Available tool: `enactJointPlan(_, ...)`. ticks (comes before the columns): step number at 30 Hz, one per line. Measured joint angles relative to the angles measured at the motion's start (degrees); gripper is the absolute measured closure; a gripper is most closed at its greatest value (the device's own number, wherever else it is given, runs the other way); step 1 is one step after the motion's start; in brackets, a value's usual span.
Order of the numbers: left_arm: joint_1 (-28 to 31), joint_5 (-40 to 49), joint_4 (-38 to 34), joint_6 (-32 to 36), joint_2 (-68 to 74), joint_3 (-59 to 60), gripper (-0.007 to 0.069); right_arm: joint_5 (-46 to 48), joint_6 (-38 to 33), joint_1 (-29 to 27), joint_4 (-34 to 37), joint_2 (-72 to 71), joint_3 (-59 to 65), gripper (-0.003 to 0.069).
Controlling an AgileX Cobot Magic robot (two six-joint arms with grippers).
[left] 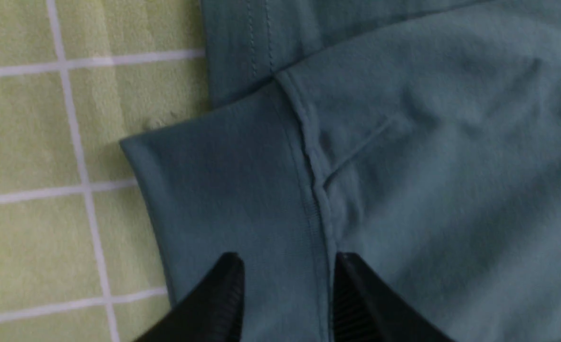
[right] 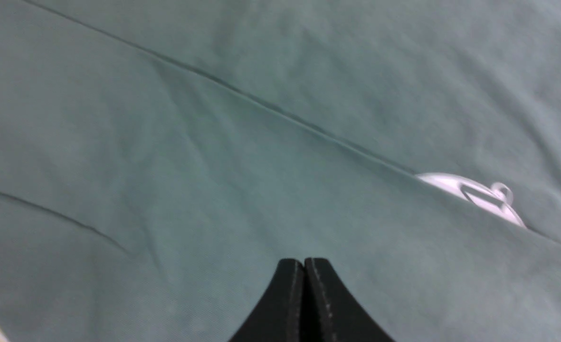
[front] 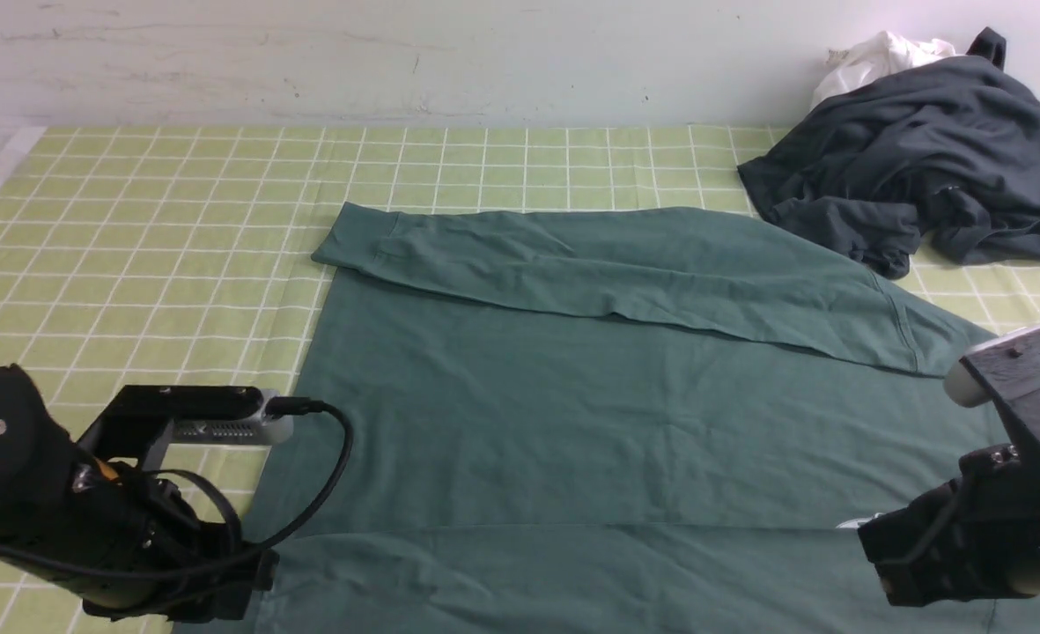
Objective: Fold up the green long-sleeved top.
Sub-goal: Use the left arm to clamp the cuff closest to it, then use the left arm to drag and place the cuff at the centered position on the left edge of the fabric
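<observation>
The green top lies spread flat on the counter, which wears a yellow-green cloth gridded in white, against a pale wall. A grey garment is heaped at the far right. The left fingers stand apart over a cuff; the right fingers are pressed together.

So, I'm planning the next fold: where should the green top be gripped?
Probably the near sleeve's cuff of the green top, on the robot's left, approached from the checked mat beside it: that edge lies flat and straight, so a finger can slide under.
</observation>
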Motion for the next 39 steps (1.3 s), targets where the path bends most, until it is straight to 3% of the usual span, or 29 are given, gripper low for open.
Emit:
enactJointPlan(3, 0.0, -0.1, 0.2, -0.3, 3.7, -2.3, 0.0190, 0.0, -4.5, 0.0, 4.1, 0.0, 0.0, 0.0670)
enactJointPlan(5, 0.0, 0.2, 0.7, -0.4, 5.4, -3.8, 0.0155, 0.0, -6.6, 0.0, 6.0, 0.0, 0.0, 0.0670)
enactJointPlan(17, 5.5, 6.0, -0.2, 3.3, 13.2, -8.8, 0.0140, -0.3, -10.3, 0.0, 8.4, 0.0, 0.0, 0.0670)
enactJointPlan(21, 5.6, 6.4, -0.3, 4.1, 14.2, -9.1, 0.0198, -0.6, -10.3, 0.0, 8.8, 0.0, 0.0, 0.0670)
enactJointPlan(23, 5.7, 6.4, -0.2, 4.4, 14.3, -9.1, 0.0265, -0.8, -10.3, 0.0, 8.9, 0.0, 0.0, 0.0670)
enactJointPlan(28, 5.7, 6.4, -0.9, 4.5, 13.2, -9.1, 0.0539, -0.8, -11.4, 0.0, 9.1, 0.0, 0.0, 0.0670)
enactJointPlan(30, 5.7, 6.3, -0.9, 4.6, 11.5, -9.1, 0.0585, -0.8, -11.5, 0.0, 9.1, 0.0, 0.0, 0.0670)
enactJointPlan(39, 5.7, 5.2, -1.3, 9.0, 1.6, -15.3, 0.0588, -0.9, -11.6, 0.0, 9.3, 0.0, 0.0, 0.0670)
